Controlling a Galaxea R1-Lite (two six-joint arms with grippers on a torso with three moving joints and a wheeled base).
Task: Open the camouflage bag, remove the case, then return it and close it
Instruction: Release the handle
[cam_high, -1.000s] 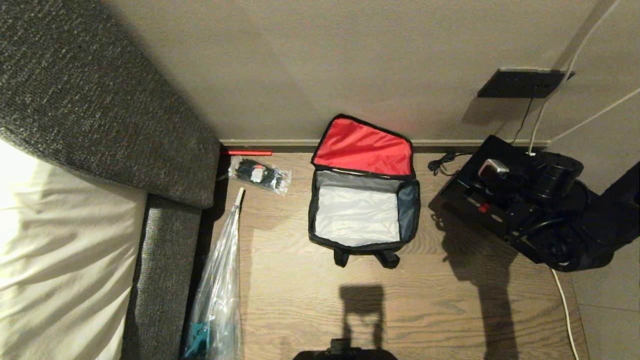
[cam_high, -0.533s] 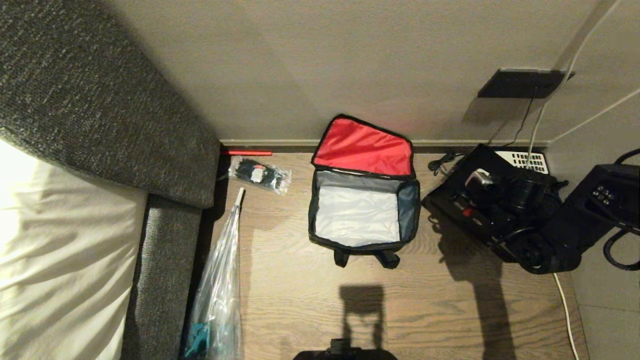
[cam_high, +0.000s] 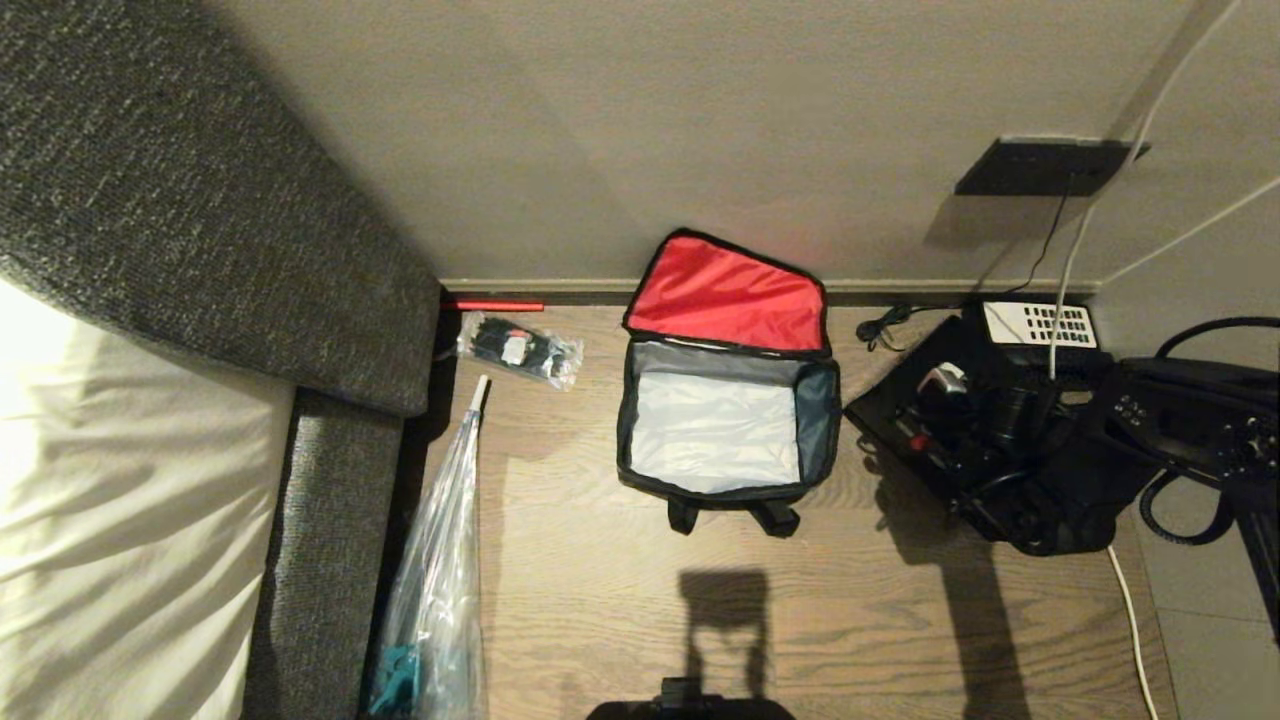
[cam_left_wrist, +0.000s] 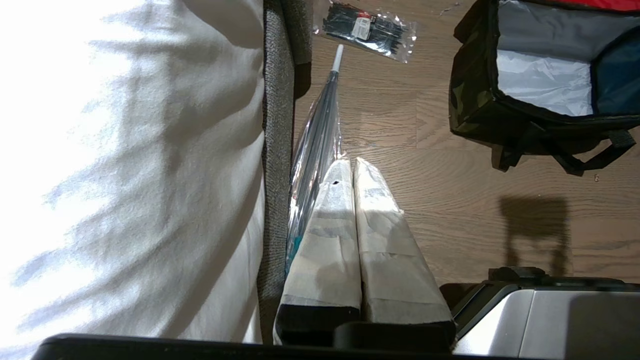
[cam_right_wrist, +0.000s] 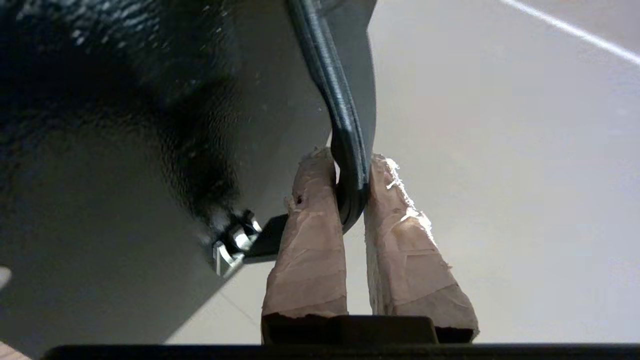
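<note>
Case (cam_high: 915, 420) has swung lower & nearer w/ right tool (cam_right_wrist: 350, 185), which pinches its handle (cam_right_wrist: 345, 125); bag (cam_high: 725, 430) open, empty — removal done, return next. Left tool (cam_left_wrist: 352, 175) pressed together, parked.

The camouflage bag (cam_high: 725, 420) stands open on the floor (cam_high: 600, 600), its lid leaning back against the wall (cam_high: 700, 130). Left of the bag lie a packet (cam_high: 520, 350) and a wrapped umbrella (cam_high: 435, 590), the sofa (cam_high: 200, 260) beyond them. Right of the bag sits the case (cam_high: 925, 420), with the telephone (cam_high: 1035, 325) behind it.
</note>
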